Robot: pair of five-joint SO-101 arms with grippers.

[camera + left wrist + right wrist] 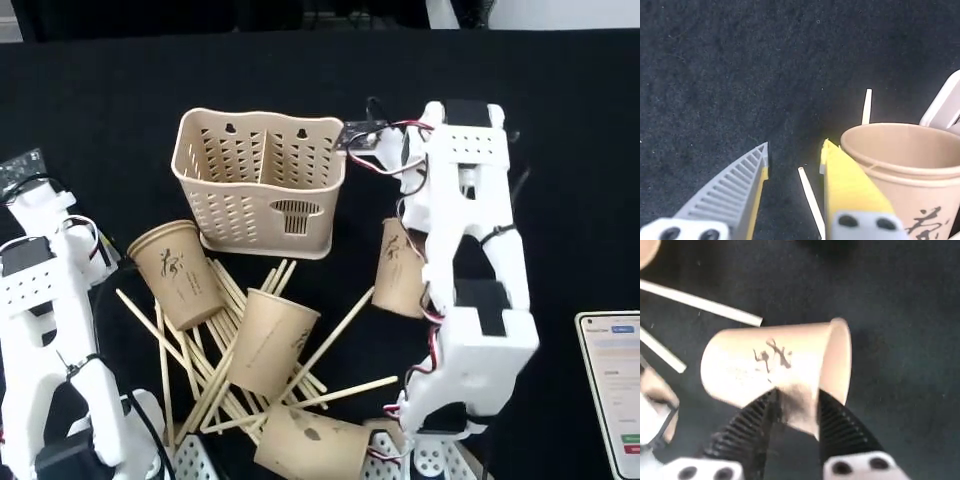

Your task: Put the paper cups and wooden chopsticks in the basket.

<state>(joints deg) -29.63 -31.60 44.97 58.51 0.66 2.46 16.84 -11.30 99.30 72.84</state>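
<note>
— Gripping which thing?
— The right gripper (796,395) is clamped on one paper cup (396,274), at 4 o'clock from the basket (260,185). Next, I think, lift it over the rim. The left gripper (795,147) stands apart.

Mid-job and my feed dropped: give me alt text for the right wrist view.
The right end effector sits against the side of a paper cup lying on its side on the black table, close to the cup's rim. Two wooden chopsticks lie on the table near the cup.
</note>
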